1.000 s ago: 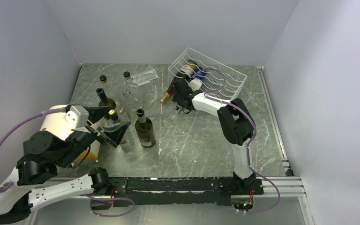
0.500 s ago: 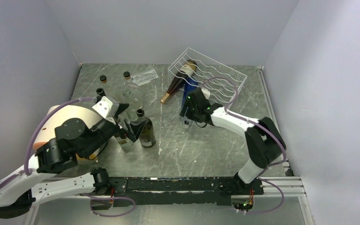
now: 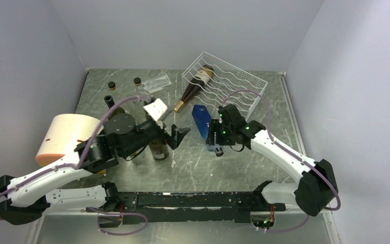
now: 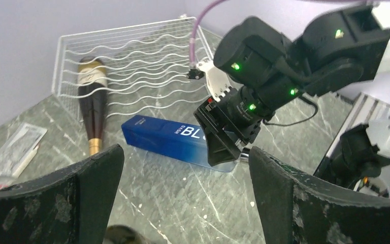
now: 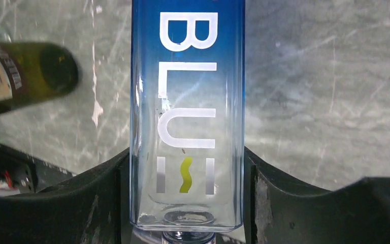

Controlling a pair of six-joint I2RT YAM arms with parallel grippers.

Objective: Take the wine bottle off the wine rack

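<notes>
Right tool (image 5: pixel 187 170) is clamping a square blue glass bottle (image 5: pixel 187 76) over the grey marbled surface (image 5: pixel 315 76). Left tool (image 4: pixel 185 168) is gaping wide.

Table (image 3: pixel 203 157): grey-green marbled top, pale scratches and white flecks. Plain pale lavender-white walls close it in on the left (image 3: pixel 20 61), far (image 3: pixel 183 30) and right (image 3: pixel 355 76) sides. Silver rail (image 3: pixel 297 127) runs along the right table edge. Light even, shadows soft.
</notes>
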